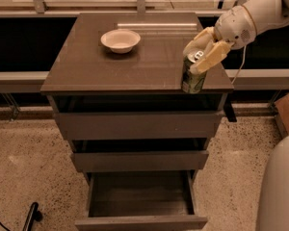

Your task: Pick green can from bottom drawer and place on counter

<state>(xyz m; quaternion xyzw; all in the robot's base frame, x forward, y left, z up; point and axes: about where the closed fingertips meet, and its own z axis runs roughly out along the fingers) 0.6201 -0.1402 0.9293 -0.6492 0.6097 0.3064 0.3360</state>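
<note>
The green can has green sides and a silver top. It is upright above the front right part of the counter, its base near the front edge. My gripper comes in from the right and is shut on the can's upper part, its pale fingers on both sides of the rim. The bottom drawer is pulled open below, and its inside looks empty.
A white bowl sits on the counter at the back left. Two taller drawers above the bottom one are slightly ajar. A cardboard box stands on the floor to the right. A railing and ledge run behind the cabinet.
</note>
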